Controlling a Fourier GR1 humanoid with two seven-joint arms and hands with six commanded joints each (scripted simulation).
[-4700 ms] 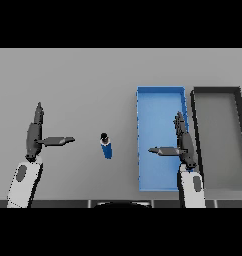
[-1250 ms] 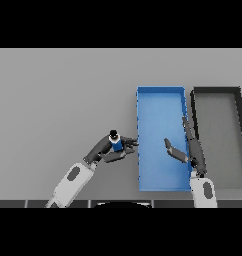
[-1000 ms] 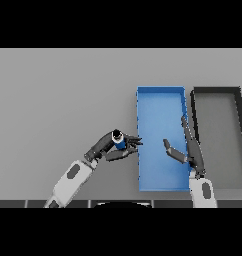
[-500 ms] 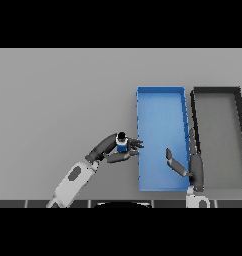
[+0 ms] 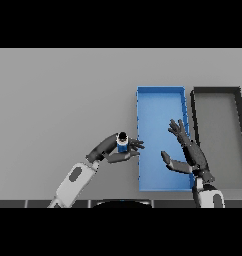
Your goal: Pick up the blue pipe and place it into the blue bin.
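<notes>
Table [image 5: 58,90]: grey, flat, filled the head view from side to side.
Blue pipe [image 5: 122,143]: short, upright, dark open top toward the camera; held in the left hand, just beside the blue bin's left wall and outside it; whether lifted clear of the table could not be told.
Left hand [image 5: 118,150]: reached in from the lower left on a white and grey arm; fingers and thumb curled round the blue pipe, fingertips pointed at the bin's left wall and nearly touching it.
Blue bin [image 5: 160,91]: long rectangular tray, right of centre, long side running away from the robot; nothing lying on the visible floor.
Right hand [image 5: 185,150]: over the near right part of the blue bin, partly above its right wall; fingers spread and straight, thumb set apart toward the left; held nothing.
Dark bin [image 5: 216,91]: black-walled tray with a grey floor, just beside the blue bin on its right, parallel to it; right edge cut off by the frame.
Spacing: left hand and right hand well apart, with the blue bin's floor between them.
</notes>
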